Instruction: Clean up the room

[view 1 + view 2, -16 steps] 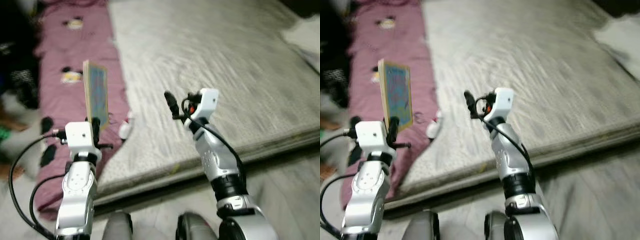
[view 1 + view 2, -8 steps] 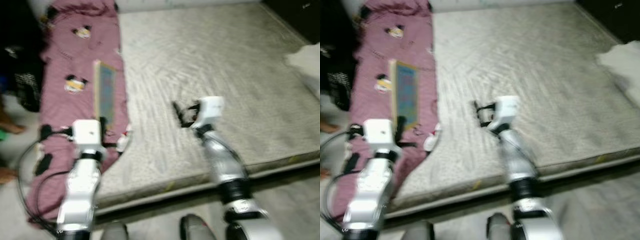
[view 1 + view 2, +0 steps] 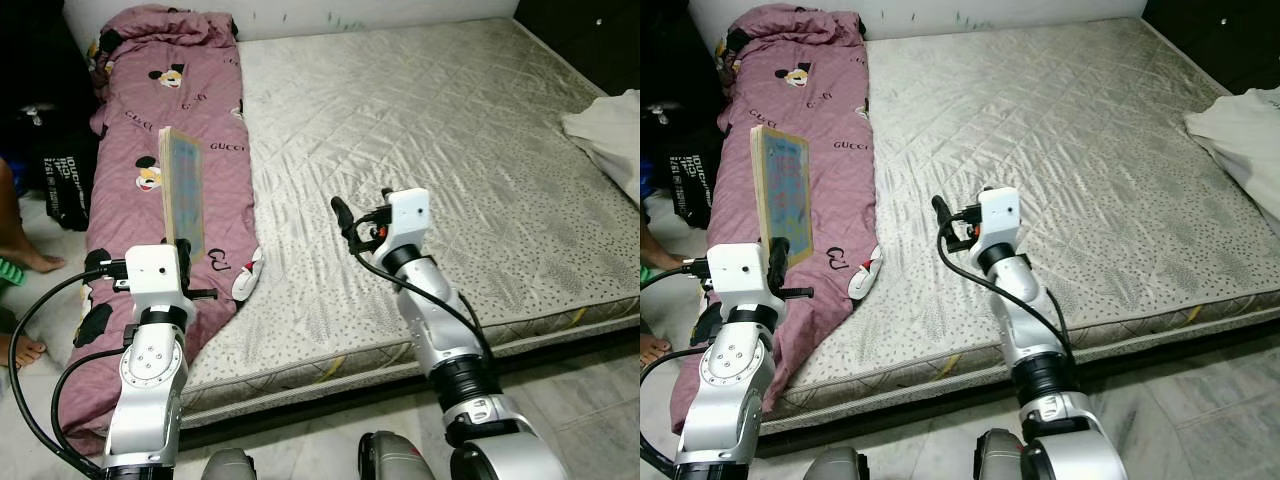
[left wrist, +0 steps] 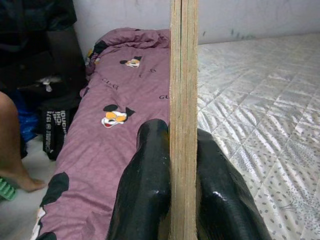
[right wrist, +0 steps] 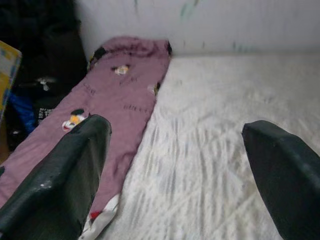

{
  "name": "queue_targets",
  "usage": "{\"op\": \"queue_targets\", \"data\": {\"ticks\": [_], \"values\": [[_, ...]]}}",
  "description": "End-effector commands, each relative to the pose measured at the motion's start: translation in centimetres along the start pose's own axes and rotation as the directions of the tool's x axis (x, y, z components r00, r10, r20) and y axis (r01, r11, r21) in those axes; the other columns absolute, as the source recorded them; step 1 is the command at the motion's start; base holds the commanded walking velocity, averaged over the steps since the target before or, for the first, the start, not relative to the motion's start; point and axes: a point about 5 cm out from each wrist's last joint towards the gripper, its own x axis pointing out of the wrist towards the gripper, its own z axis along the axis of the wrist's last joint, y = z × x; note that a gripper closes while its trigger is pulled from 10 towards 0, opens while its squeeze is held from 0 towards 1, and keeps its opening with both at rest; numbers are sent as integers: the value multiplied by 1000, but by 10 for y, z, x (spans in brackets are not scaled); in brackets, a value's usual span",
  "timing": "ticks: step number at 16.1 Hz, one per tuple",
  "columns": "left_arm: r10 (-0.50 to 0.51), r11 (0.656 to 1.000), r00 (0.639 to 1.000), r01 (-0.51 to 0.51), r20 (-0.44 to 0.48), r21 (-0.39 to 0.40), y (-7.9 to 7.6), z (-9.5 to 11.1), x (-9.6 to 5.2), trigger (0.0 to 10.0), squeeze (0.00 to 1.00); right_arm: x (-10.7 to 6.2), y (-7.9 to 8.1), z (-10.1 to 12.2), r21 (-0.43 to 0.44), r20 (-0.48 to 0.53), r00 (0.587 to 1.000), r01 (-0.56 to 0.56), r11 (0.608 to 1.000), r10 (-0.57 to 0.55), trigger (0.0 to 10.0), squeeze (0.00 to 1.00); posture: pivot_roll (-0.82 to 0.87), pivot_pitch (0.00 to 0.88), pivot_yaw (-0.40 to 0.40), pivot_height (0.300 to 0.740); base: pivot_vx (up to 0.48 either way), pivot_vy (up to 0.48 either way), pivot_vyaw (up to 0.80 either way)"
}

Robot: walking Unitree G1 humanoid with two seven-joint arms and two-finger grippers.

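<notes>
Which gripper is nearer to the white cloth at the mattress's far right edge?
Right. The right gripper hangs open over the middle of the mattress, well short of the white cloth. The left gripper is farther away, over the pink quilt, clamping a board.

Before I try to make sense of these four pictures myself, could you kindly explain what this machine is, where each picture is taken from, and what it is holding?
This is a walking humanoid robot with two silver arms, standing at the foot of a bare grey mattress.

The two wide pictures come from a stereo camera on its head, looking forward and down, so they show the same scene. The other two come from cameras on its wrists, each looking along that hand's two black fingers.

The left hand is shut on a thin flat board with a printed blue face, held upright on edge; the left wrist view shows the fingers pinching it from both sides.

The right hand is open and holds nothing, raised over the mattress.

A purple cartoon-print quilt lies along the mattress's left side. A white cloth lies at the right edge, and a person's bare foot shows on the floor at left.
</notes>
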Motion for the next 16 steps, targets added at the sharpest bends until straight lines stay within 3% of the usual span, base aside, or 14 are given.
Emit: {"op": "queue_targets", "data": {"ticks": [1,3,8,16], "values": [[14,1000,1000,-14,26,10,2,5,1,10000,0,1,-3,-9,76,-61,998,39,996,-34,10000,0,-25,85,17,740,0,0,0],[40,999,999,-40,30,14,4,5,0,10000,0,0,-3,-9,22,-65,997,42,999,-40,10000,0,-27,83,14,740,0,0,0],[35,999,999,-35,11,-15,2,2,-1,10000,0,0,3,-5,65,-33,999,-13,998,16,10000,0,-29,86,3,740,0,0,0],[9,1000,1000,-9,19,1,-6,4,1,10000,0,-1,4,-8,47,-40,999,-17,999,19,10000,0,-31,96,-1,740,0,0,0]]}}
